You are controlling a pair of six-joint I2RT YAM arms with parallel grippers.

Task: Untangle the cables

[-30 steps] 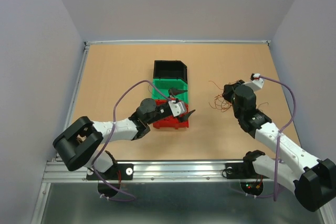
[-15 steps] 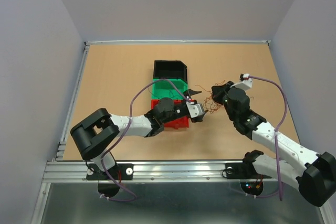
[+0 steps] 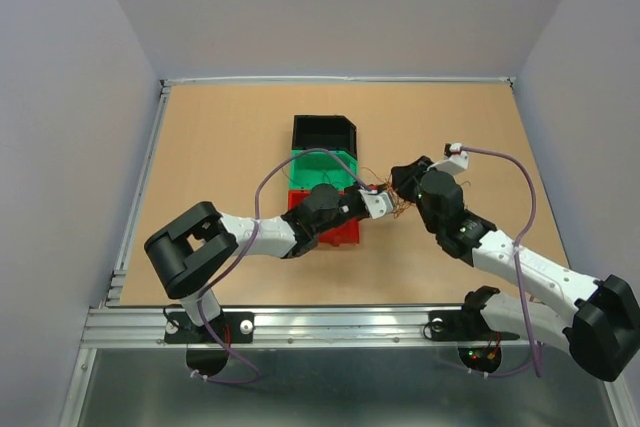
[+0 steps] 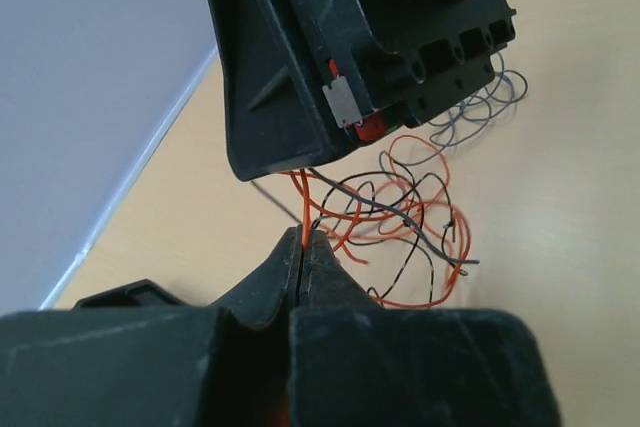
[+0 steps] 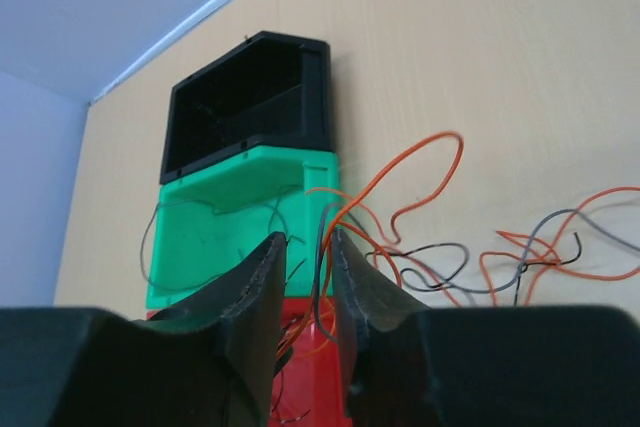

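- The left claw (image 4: 303,242) has swung away from the red bin (image 3: 335,232) in front of the green bin (image 3: 320,162). It now sits just right of the green bin.
- A second ago its jaws stood wide apart. Now they are pressed together, pinching one orange strand of the cables (image 4: 400,217).
- The right claw (image 5: 308,242) has come in from further right of the green bin and nearly meets the left one. Its jaws are parted a little, with a couple of wires running up through the gap.
- The cables are a loose scribble of orange, black and grey. They hang above the tabletop (image 3: 220,147) just right of the green bin, between the two claws and nearer to it than before.
- The black bin (image 3: 323,132) behind the green bin has not moved.
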